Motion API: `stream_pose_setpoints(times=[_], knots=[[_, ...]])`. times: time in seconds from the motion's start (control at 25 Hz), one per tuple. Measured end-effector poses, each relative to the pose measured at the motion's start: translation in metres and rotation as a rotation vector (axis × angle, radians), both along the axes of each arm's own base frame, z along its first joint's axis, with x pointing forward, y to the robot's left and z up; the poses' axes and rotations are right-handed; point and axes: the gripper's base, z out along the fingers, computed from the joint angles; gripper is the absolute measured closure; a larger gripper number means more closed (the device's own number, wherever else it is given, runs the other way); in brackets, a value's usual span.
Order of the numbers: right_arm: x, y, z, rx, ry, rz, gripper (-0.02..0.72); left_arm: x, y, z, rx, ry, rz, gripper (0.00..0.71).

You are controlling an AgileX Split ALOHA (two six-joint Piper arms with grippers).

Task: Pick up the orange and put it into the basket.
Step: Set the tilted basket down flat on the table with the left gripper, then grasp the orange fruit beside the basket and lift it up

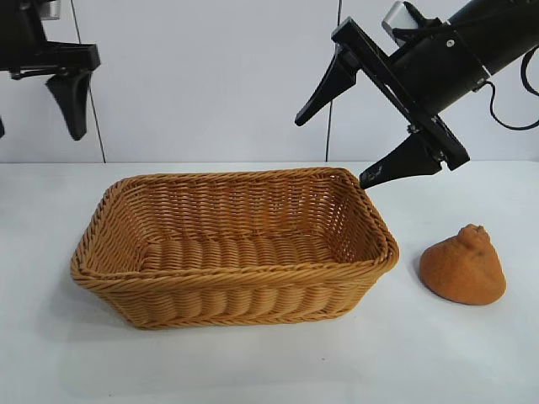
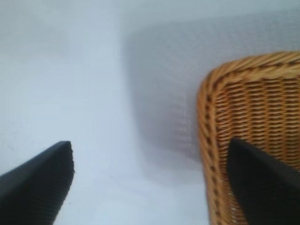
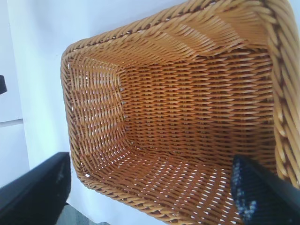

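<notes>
Currently: orange [image 1: 463, 266] on desk [image 1: 253, 370], beside basket [image 1: 236, 252].
My right hand [image 1: 341, 126], gaping empty: grip its firm, rough, wide base.

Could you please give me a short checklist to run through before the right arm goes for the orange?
1. Orange free on the table, right of the basket: ok.
2. Basket empty, ready to receive: ok.
3. Right gripper open, holding nothing: ok.
4. Right gripper lined up over the orange: not ok; it hangs over the basket's far right corner.
5. Left gripper out of the way, raised beyond the basket's left end: ok.
6. Orange sitting stable, bump upward: ok.
</notes>
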Motion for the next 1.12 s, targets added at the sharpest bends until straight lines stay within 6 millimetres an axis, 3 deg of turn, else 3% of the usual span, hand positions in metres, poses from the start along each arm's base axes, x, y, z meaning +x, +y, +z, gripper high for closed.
stream_pose_setpoints(times=[0.2, 0.48, 0.8, 0.96, 1.12], knots=[[0.000, 0.000, 0.000, 0.000, 0.000, 0.000, 0.072, 0.000, 0.025, 0.005, 0.028, -0.013, 0.035, 0.080], [-0.001, 0.000, 0.000, 0.002, 0.009, 0.010, 0.072, -0.021, 0.031, 0.025, 0.061, -0.039, 0.028, 0.080], [-0.002, 0.001, 0.000, 0.005, 0.017, 0.017, 0.072, -0.110, 0.034, 0.039, 0.070, 0.000, 0.000, 0.080], [-0.002, 0.001, 0.000, 0.005, 0.017, 0.017, 0.072, -0.171, 0.037, 0.052, 0.069, -0.043, 0.000, 0.080], [-0.002, 0.001, 0.000, 0.005, 0.018, 0.018, 0.072, -0.228, 0.039, 0.050, 0.068, -0.079, 0.001, 0.080]])
